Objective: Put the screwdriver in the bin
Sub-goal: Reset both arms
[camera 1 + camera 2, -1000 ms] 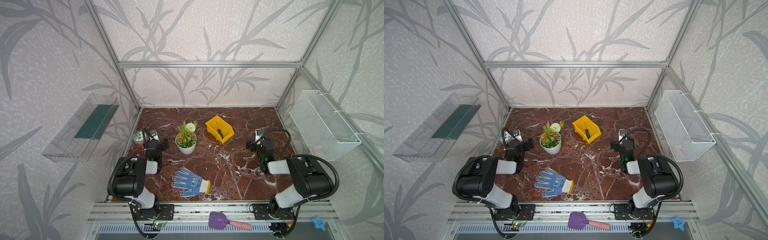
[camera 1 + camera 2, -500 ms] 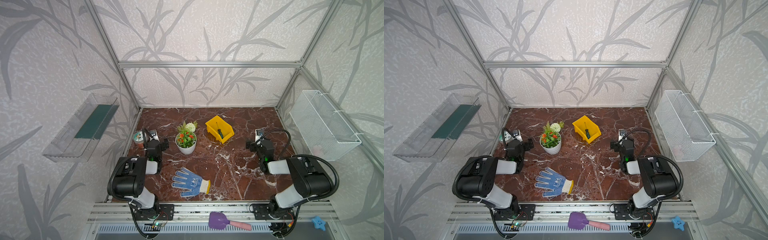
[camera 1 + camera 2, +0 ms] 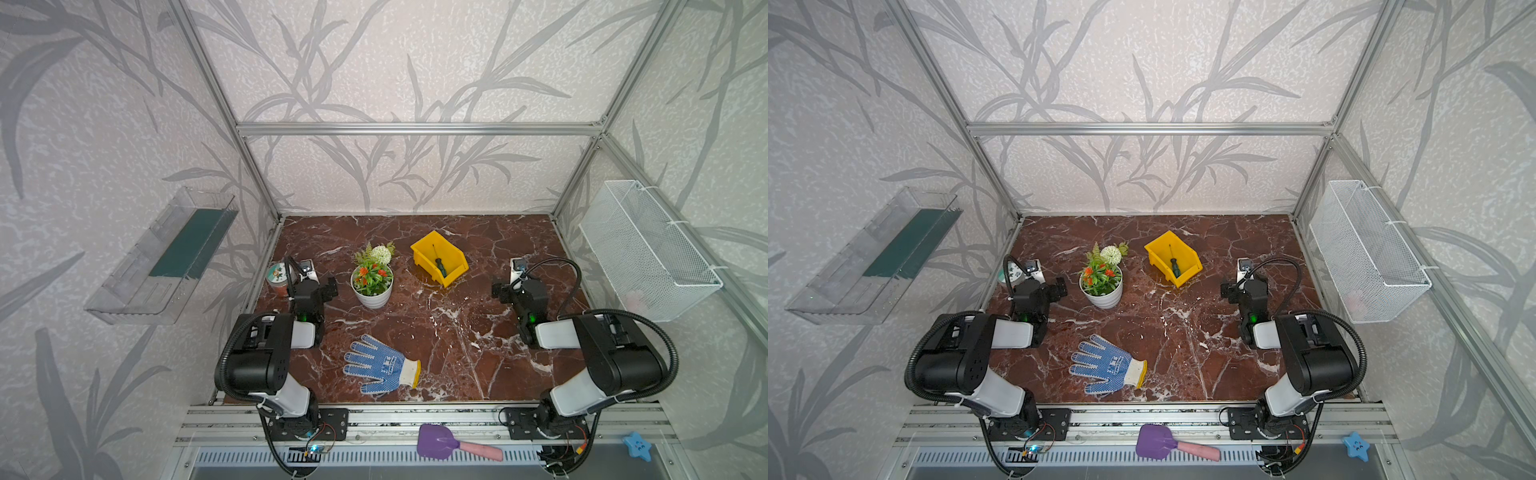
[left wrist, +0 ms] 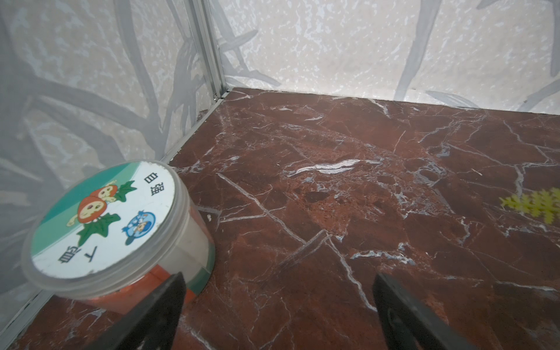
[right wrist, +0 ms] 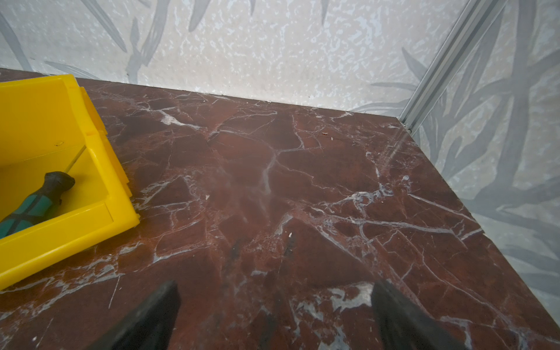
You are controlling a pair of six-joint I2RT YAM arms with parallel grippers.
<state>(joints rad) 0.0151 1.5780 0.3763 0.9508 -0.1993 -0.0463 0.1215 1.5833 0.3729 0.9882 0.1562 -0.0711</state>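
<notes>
Tabletop [image 3: 457, 332] is the biggest thing you have here: red-brown stone with white lines. A white wire basket [image 3: 648, 253] hangs on the right wall [image 3: 706, 124]. A clear tray [image 3: 166, 257] hangs on the left wall [image 3: 83, 124].

Your left arm [image 3: 257, 357] is folded at the near left of the table. Your right arm [image 3: 615, 357] is folded at the near right. Both point toward the far side, low over the stone.

A blue and white glove [image 3: 380, 365] lies flat near the front edge, between the two arms. A white pot of flowers [image 3: 372, 286] stands upright, left of the middle. The yellow bin [image 3: 424, 249] sits on the table to the right of the pot and a bit farther back, apart from it.

Your left gripper [image 4: 278, 281] has its jaws spread wide, with only bare stone between them. Your right gripper [image 5: 275, 286] is spread wide too, and it grasps nothing. It is to the right of the bin and well apart from it.

A purple and pink scoop [image 3: 440, 441] lies off the table, on the metal frame [image 3: 374, 419] at the very front. A round tub [image 4: 103, 218] with a cartoon lid stands at the left edge by the wall, just beside your left gripper.

The screwdriver [image 3: 439, 264] lies inside the bin. Its black and green handle is by the low front side. Its thin shaft points to the tall back side.

A little blue star [image 3: 639, 445] lies at the front right, off the table.
</notes>
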